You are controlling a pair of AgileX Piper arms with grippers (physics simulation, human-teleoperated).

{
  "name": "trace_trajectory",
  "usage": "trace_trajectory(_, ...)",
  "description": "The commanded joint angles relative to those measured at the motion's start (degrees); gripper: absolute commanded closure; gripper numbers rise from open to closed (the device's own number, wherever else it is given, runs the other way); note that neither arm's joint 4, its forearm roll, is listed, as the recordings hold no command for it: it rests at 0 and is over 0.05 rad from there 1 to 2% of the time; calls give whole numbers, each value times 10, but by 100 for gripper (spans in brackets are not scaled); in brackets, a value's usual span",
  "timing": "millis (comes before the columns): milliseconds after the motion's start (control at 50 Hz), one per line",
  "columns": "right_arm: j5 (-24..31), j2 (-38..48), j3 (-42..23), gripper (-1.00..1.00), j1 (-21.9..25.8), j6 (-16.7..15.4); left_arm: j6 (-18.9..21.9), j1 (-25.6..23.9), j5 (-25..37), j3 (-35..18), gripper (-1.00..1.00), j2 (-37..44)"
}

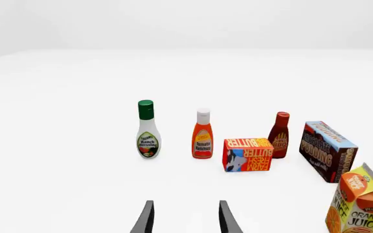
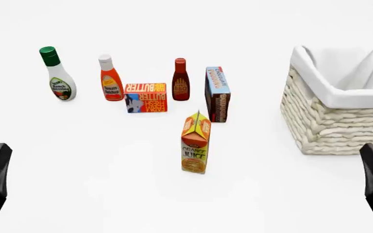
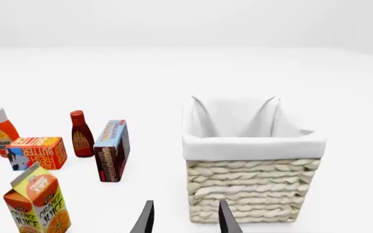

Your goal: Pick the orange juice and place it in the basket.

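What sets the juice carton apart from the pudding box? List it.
The juice carton has a peaked gable top; the pudding box has a flat top. The juice carton is orange and yellow, the pudding box brown with a light blue side. The juice carton stands nearer the arms, the pudding box farther back. Both stand upright on the table, untouched.

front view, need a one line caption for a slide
Upright orange juice stands nearest the arms, groceries behind, basket far right, both grippers apart from it.

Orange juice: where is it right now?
Front view: the orange juice stands upright near the table's centre, nearest the arms of all the groceries, just in front of the pudding box and left of the basket.
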State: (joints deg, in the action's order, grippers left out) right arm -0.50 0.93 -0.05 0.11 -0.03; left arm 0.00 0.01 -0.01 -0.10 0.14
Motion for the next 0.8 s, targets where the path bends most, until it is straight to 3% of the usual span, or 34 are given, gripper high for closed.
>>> trace_trajectory(20,-9,19,-1,-100,4,1,0,0,1,-2,-100,1)
trace_trajectory(80,-27,43,0,-100,10,1,0,0,1,-1,-100,1)
trace_trajectory(440,-16,33,0,-100,8,9,-1,1,0,0,-100,1)
trace_trajectory(660,-15,38,-6,-100,25,31,0,1,0,0,-100,2)
trace_trajectory(740,1,17,-22,-100,47,63,0,1,0,-1,-100,1)
trace_trajectory(800,-16,33,-32,-100,61,83,0,1,1,-1,-100,1)
